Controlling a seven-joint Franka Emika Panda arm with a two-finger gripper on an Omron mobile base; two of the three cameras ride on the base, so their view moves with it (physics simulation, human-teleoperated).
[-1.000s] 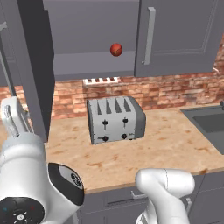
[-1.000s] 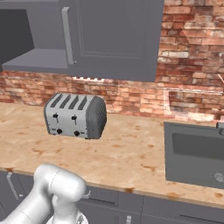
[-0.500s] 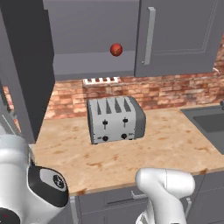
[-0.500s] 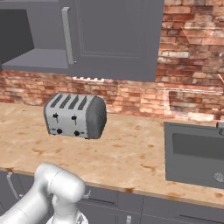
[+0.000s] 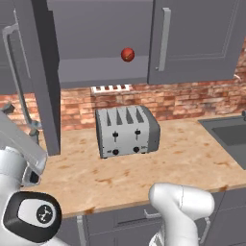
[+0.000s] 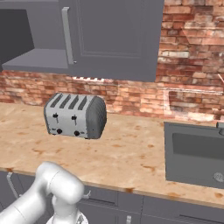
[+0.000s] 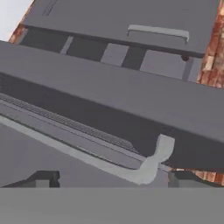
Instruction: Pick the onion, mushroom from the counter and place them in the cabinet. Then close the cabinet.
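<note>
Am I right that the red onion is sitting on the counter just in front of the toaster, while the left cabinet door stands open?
Not quite: the onion sits on the shelf inside the cabinet, above the toaster, not on the counter. The left base view shows it. The left cabinet door does stand open.

Open cabinet (image 5: 101, 72) door (image 5: 41, 77) blocks left; toaster (image 5: 126, 130) mid-counter (image 5: 192, 158)

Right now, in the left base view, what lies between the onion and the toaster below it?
The cabinet shelf under the onion, then a white strip light and brick wall, then the toaster.
</note>
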